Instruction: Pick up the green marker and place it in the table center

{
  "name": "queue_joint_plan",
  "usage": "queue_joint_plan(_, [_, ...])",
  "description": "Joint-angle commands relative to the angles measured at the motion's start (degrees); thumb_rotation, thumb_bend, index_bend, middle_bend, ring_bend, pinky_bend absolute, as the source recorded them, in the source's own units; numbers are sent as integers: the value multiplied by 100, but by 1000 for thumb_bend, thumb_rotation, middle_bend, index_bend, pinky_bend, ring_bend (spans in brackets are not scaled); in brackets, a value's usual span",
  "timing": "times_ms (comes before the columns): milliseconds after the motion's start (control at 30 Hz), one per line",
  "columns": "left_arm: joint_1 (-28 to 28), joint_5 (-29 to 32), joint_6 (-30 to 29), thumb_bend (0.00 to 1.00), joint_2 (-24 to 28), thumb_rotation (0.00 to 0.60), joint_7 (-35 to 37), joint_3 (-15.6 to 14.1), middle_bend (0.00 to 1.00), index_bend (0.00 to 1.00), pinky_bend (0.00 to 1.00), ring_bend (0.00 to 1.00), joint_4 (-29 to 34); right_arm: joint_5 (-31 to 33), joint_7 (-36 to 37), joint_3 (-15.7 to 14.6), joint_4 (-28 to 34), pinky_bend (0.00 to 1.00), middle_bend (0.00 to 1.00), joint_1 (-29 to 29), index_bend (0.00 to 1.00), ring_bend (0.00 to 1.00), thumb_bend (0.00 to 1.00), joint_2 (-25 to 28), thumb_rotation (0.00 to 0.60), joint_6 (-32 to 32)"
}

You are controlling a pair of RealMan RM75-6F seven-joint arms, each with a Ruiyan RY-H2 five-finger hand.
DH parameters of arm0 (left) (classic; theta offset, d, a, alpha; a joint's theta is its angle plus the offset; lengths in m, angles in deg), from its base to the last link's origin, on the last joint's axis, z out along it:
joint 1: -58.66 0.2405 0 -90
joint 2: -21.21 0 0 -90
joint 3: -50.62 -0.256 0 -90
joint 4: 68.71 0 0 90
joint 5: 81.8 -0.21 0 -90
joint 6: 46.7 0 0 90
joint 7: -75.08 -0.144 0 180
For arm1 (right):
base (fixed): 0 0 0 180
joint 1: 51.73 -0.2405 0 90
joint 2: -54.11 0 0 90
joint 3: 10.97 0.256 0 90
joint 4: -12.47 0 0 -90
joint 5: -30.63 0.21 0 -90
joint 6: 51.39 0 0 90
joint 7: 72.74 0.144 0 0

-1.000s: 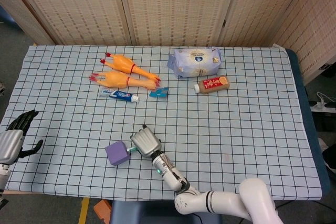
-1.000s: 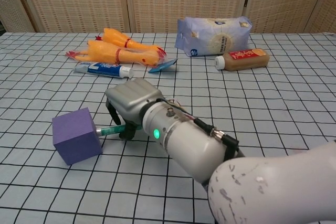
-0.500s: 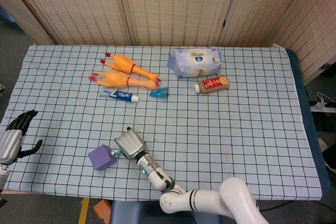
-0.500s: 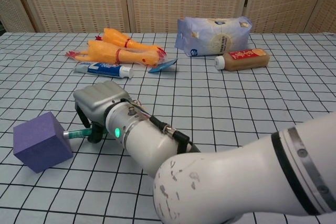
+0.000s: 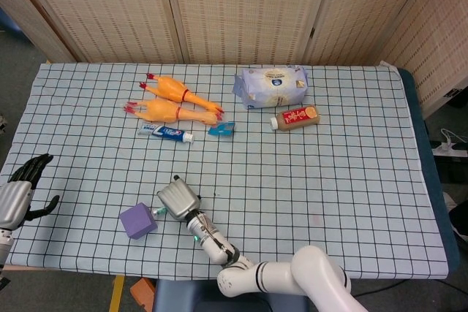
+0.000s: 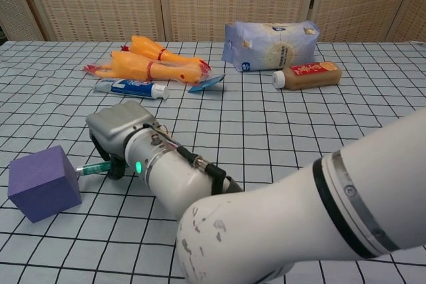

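The green marker is held just above the checked surface near the front left, its tip reaching toward the purple cube just beside it. The right hand is curling down over its other end and seems to be gripping it. The marker looks light, stiff and smooth, likely to roll or slip, so mid-barrel is the safest hold. The left hand is resting open at the surface's left edge

No lettering resolves into readable words. The toothpaste tube, just in front of the rubber chickens, bears blue print, and the bottle to their right a red label, perhaps with white script.
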Motion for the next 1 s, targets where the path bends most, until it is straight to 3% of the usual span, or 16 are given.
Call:
queue_joint_plan(33, [4, 1, -13, 382, -2, 600, -49, 0, 0, 0, 115, 0, 22, -227, -98, -228, 369, 316, 801, 415, 961, 512, 441, 288, 600, 384])
queue_joint_plan(200, [5, 13, -22, 383, -11, 600, -112, 6, 0, 0, 115, 0, 47, -295, -339, -430, 938, 316, 801, 833, 944, 512, 441, 700, 600, 731])
queue_joint_plan(400, [52, -20, -150, 382, -35, 600, -332, -5, 0, 0, 115, 0, 132, -570, -677, -1380, 2571, 316, 801, 2125, 905, 511, 440, 2120, 600, 1873])
queue_joint_plan(500, [61, -15, -182, 382, -44, 600, -399, 3, 0, 0, 116, 0, 156, -676, -686, -1769, 2995, 316, 801, 2590, 864, 502, 438, 2595, 600, 2174])
queue_joint_plan(600, [62, 2, -179, 382, -54, 600, -458, 8, 0, 0, 115, 0, 172, -799, -605, -2044, 3135, 315, 783, 2935, 807, 486, 438, 2859, 600, 2337])
queue_joint_plan(767, [61, 24, -174, 382, -80, 600, -594, 10, 0, 0, 115, 0, 198, -1088, -182, -2379, 3097, 297, 671, 3481, 712, 436, 437, 3139, 600, 2437])
queue_joint_plan(867, [61, 36, -171, 382, -96, 600, -658, 12, 0, 0, 115, 0, 205, -1297, 209, -2461, 3021, 284, 541, 3704, 547, 377, 438, 3255, 600, 2352])
queue_joint_plan(1000, [49, 54, -126, 382, -111, 600, -723, 5, 0, 0, 115, 0, 210, -1517, 520, -2493, 3023, 197, 224, 3857, 87, 170, 362, 3453, 600, 2161])
